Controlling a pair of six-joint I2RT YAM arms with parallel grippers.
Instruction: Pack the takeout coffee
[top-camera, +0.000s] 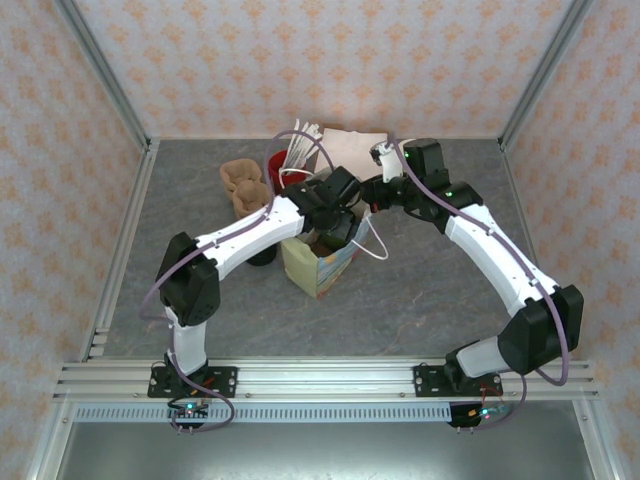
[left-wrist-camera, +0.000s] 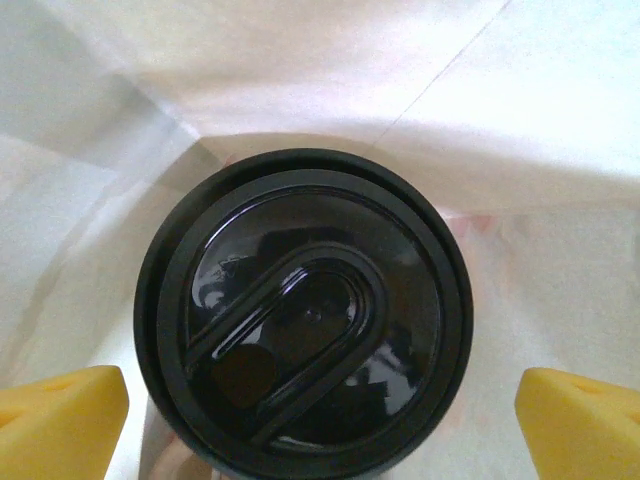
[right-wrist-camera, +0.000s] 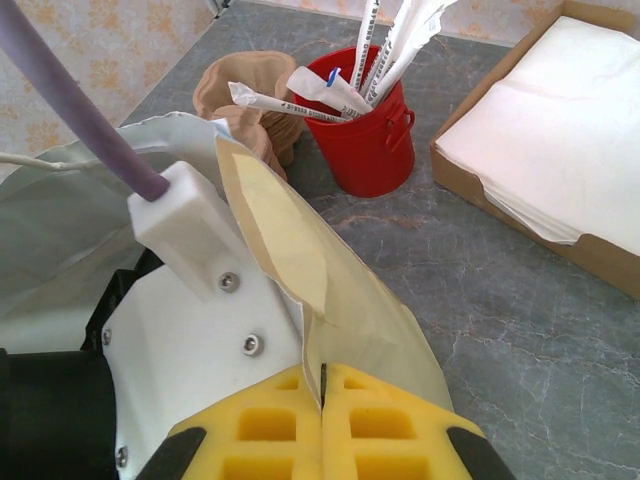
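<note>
One takeout coffee (left-wrist-camera: 305, 320), round, glossy black-lidded, creased paper bag (left-wrist-camera: 330, 70)

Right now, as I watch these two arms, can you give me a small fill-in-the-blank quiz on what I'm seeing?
1. The takeout coffee, down inside the paper bag, wears a ____ lid.
2. The left gripper stands ____, one finger either side of the cup.
3. The right gripper is ____ on the bag's edge.
4. The bucket beyond the bag is ____.
Missing words: black; open; shut; red.
</note>
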